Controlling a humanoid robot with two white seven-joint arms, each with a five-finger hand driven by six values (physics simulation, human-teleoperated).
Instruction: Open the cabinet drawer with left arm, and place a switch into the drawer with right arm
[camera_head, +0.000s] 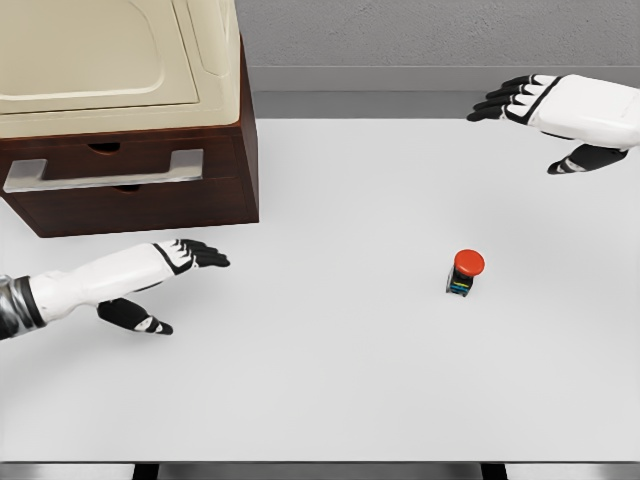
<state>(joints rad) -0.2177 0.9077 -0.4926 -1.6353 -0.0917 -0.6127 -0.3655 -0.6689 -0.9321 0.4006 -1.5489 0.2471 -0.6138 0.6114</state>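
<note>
A dark brown wooden cabinet (150, 165) fills the upper left of the frame, standing on the white table (330, 390) with a cream-coloured appliance (110, 60) sitting on top of it. Across the cabinet's front runs a long silver drawer handle (100, 170), and the drawer (130, 160) sits flush with the front, closed. Nothing lies between the cabinet front and the left hand (165, 275), which hangs just below and in front of the cabinet at the lower left, fingers stretched out and thumb dropped apart, holding nothing.

The switch (464, 273) stands right of centre on the table: a round red push-button cap on a small dark base with a touch of blue and yellow at its lower edge. It stands upright and alone, well apart from both hands and from the cabinet.

The right hand (545, 115) hovers in the upper right, near the table's far edge, fingers spread and pointing left, thumb hanging below, empty.

Bare tabletop surrounds the switch on all sides. The table's near edge runs along the bottom of the frame, and its far edge meets a grey wall (430, 35) at the top.
</note>
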